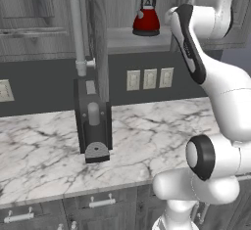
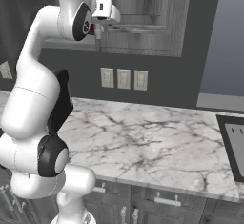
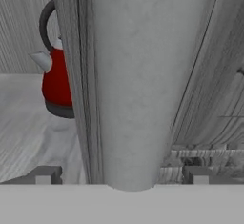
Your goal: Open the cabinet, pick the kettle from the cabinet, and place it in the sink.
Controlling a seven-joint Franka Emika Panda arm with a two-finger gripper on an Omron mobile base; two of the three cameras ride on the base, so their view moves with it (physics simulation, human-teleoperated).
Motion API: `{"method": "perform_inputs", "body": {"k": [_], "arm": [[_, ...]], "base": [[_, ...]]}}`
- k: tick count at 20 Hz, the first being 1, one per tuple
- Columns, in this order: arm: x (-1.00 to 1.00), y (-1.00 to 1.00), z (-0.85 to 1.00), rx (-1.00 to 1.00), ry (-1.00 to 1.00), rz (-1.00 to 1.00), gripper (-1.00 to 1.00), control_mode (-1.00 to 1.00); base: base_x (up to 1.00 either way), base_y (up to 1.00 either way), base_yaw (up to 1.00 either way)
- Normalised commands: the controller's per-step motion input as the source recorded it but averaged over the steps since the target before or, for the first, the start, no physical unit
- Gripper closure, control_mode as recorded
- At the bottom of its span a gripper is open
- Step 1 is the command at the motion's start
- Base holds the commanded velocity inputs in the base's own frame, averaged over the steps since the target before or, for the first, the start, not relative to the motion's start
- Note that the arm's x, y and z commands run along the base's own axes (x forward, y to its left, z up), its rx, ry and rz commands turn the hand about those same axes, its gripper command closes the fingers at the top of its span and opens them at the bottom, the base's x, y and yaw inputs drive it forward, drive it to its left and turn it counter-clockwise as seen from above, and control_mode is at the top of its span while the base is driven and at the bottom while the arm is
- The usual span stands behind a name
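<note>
One kettle (image 1: 146, 17) on the cabinet (image 1: 147, 38) shelf — one pincer (image 3: 121, 174), spread wide around the door handle (image 3: 131, 85).

One kettle (image 1: 146, 19) stands on the cabinet (image 1: 142, 40) shelf, seen past the left of the hand (image 3: 121, 175) in the hand view. One silver bar handle (image 3: 131, 85) runs between the hand's two fingertips (image 3: 45, 175). Three wall outlets (image 1: 149, 79) sit in a row on the dark backsplash below the hand, with a fourth outlet (image 1: 5, 91) off at the far side. One dark coffee machine (image 1: 93, 124) stands on the table (image 1: 147, 136), below the hand. Two short drawer handles (image 1: 102, 202) show under the table edge in the left base view.
</note>
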Motion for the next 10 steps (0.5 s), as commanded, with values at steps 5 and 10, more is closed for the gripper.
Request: {"method": "perform_inputs", "body": {"k": [5, 10], "arm": [[0.44, 0.00, -0.05, 0.00, -0.02, 0.00, -1.00, -1.00], [0.32, 0.00, -0.07, 0.00, -0.06, 0.00, 1.00, -1.00]], "base": [[0.00, 0.00, 0.00], [0.00, 0.00, 0.00]]}}
